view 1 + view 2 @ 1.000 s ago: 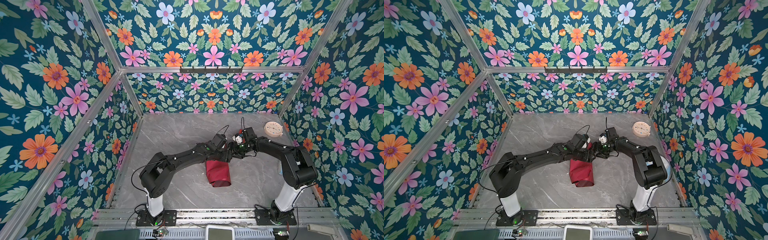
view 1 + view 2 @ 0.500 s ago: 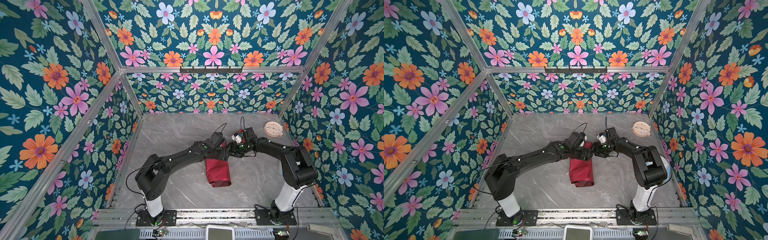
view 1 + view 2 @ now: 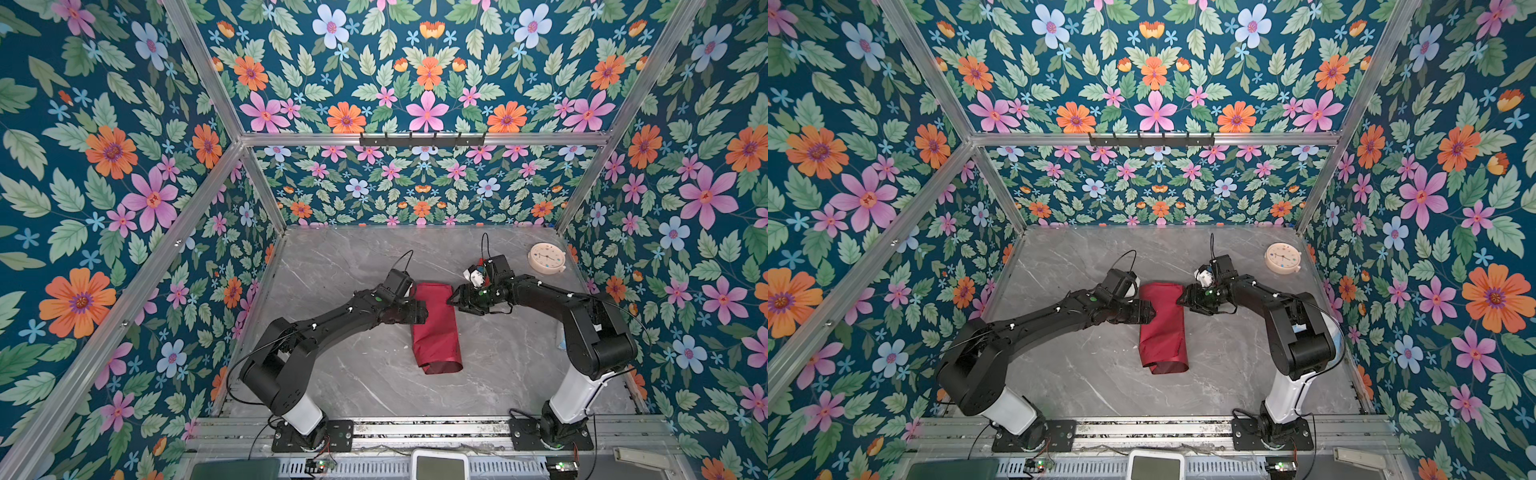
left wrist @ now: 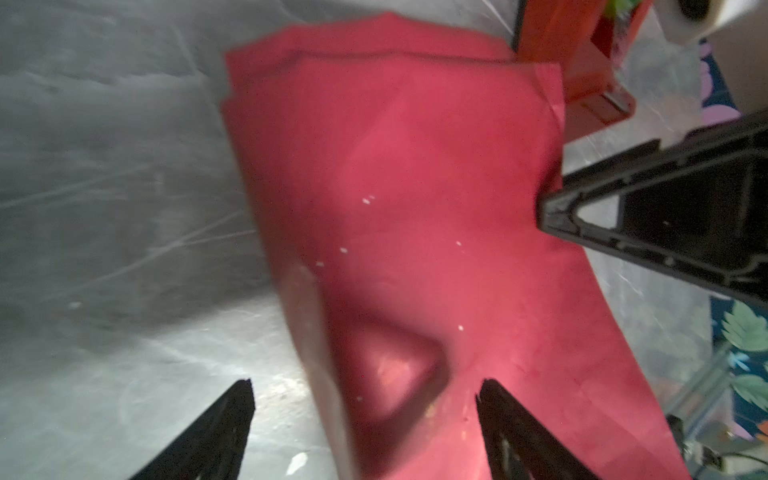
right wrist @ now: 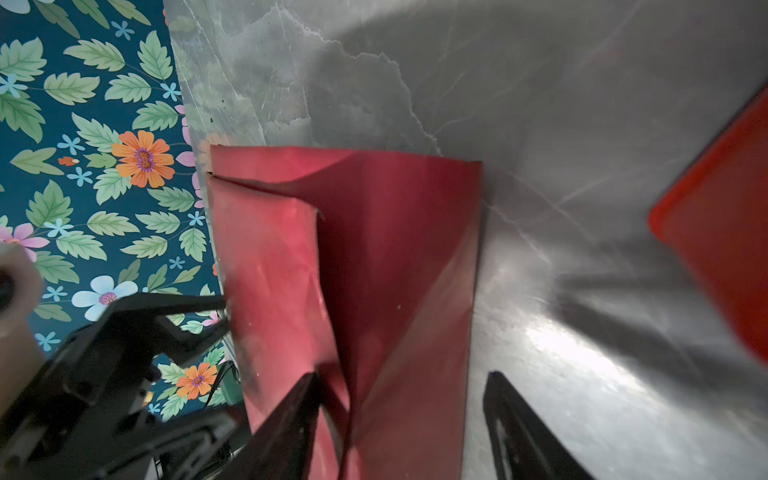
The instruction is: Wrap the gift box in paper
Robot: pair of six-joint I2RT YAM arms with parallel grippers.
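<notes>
The paper lies rolled into a maroon tube in the middle of the grey table. Its near end gapes and shows a glossy red lining. The gift box is hidden. My left gripper stands open at the tube's left edge. One fingertip is over the table and the other over the paper. My right gripper is open at the tube's far right corner. One finger lies on a fold of the paper, and the other stands clear over the table.
A red tape dispenser stands just behind the paper's far end, beside my right wrist. A round cream clock lies at the back right. Floral walls close in the grey table.
My left gripper has drawn back from the paper's far end to its left edge and opened wider, so the far end now shows. My right gripper's jaws have narrowed a little.
</notes>
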